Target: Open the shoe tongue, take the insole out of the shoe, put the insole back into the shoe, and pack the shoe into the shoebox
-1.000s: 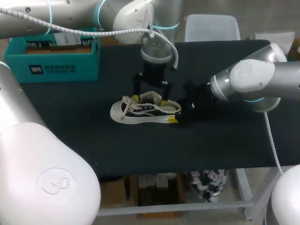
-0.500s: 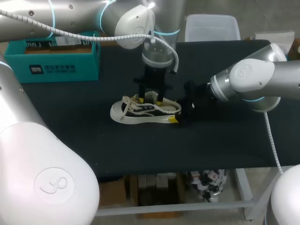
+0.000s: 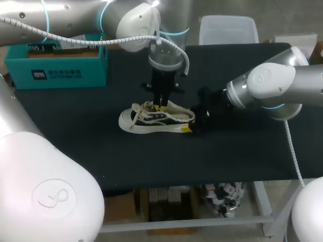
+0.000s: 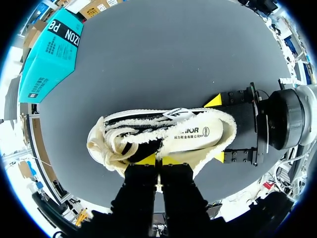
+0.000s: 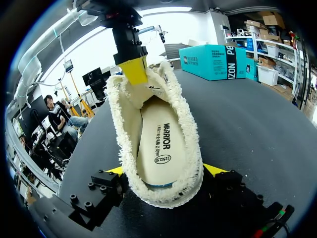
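Found shoe upright mid-worktop, insole inside. Saw right end effector clamped on its heel from both sides, left end effector pinched together on the tongue. Noted box at the far left corner.

Light comes from overhead, even and fairly bright. In the head view the dark counter stays matt, while the pale shells of the left arm and right arm carry soft white highlights. The shoe throws a shadow hard to make out on the black surface. In the right wrist view the room past the counter's far edge washes out to white, perhaps from windows, and the right tool sits in shade. The left wrist view bows the counter's edges.
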Robot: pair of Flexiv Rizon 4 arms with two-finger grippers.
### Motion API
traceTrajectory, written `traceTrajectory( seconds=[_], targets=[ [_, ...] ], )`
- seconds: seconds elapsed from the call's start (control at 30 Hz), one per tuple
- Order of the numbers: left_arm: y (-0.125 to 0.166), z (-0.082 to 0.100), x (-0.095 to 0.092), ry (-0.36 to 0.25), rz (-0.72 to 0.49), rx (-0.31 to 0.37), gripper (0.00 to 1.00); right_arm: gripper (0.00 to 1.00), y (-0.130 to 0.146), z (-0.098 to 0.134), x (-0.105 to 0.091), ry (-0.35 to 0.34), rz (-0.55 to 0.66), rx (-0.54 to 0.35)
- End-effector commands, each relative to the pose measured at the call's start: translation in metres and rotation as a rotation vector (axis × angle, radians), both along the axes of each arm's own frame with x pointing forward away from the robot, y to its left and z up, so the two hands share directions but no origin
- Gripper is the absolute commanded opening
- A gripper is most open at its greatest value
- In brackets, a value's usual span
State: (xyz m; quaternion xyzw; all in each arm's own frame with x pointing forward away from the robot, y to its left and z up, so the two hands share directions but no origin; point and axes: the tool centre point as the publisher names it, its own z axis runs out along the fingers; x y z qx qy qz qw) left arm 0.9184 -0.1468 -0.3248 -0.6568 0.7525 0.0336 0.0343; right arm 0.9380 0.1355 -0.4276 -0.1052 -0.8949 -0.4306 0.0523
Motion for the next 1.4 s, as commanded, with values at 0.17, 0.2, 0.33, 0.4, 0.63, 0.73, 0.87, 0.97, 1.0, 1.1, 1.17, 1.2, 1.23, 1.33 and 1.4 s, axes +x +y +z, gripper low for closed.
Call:
traceTrajectory(
  seconds=[0.17,0.2,0.33,0.4,0.63,0.73,0.87,0.97,1.0,1.1,1.17,1.2,1.23,1.33,1.4],
  targets=[
    [0.022,0.018,-0.018,-0.055,-0.01,-0.115,0.0,0.0,-0.003,-0.006,0.001,0.002,0.001,0.002],
    [0.025,0.021,-0.02,-0.063,-0.009,-0.135,0.0,0.0,-0.003,-0.006,0.001,0.002,0.001,0.002],
    [0.046,0.034,-0.023,-0.083,-0.005,-0.233,0.0,0.0,-0.003,-0.006,0.001,0.002,0.001,0.002],
    [0.057,0.037,-0.025,-0.102,-0.009,-0.276,0.0,0.0,-0.003,-0.006,0.001,0.002,0.001,0.002],
    [0.094,0.033,-0.018,-0.103,0.007,-0.426,0.0,0.0,-0.003,-0.006,0.001,0.002,0.001,0.002],
    [0.104,0.026,-0.012,-0.081,0.009,-0.468,0.0,0.0,-0.003,-0.006,0.001,0.002,0.001,0.002],
    [0.107,0.022,-0.005,-0.066,-0.017,-0.497,0.0,0.0,-0.003,-0.006,0.001,0.002,0.001,0.002],
    [0.103,0.028,0.001,-0.046,-0.082,-0.517,0.0,0.0,-0.003,-0.006,0.001,0.002,0.001,0.002],
    [0.101,0.03,0.003,-0.04,-0.108,-0.518,0.0,0.0,-0.003,-0.006,0.001,0.002,0.001,0.002],
    [0.094,0.037,0.01,-0.009,-0.187,-0.532,0.34,0.0,-0.003,-0.006,0.001,0.002,0.001,0.002],
    [0.089,0.041,0.015,0.007,-0.242,-0.539,0.5,0.0,-0.003,-0.006,0.001,0.002,0.001,0.002],
    [0.087,0.044,0.018,0.014,-0.271,-0.549,0.58,0.0,-0.003,-0.006,0.001,0.002,0.001,0.002],
    [0.085,0.047,0.021,0.014,-0.302,-0.551,0.62,0.0,-0.003,-0.006,0.001,0.002,0.001,0.002],
    [0.076,0.057,0.026,0.056,-0.398,-0.547,0.61,0.0,-0.003,-0.006,0.001,0.002,0.001,0.002],
    [0.069,0.063,0.028,0.077,-0.457,-0.534,0.59,0.0,-0.003,-0.006,0.001,0.002,0.001,0.002]
  ],
)
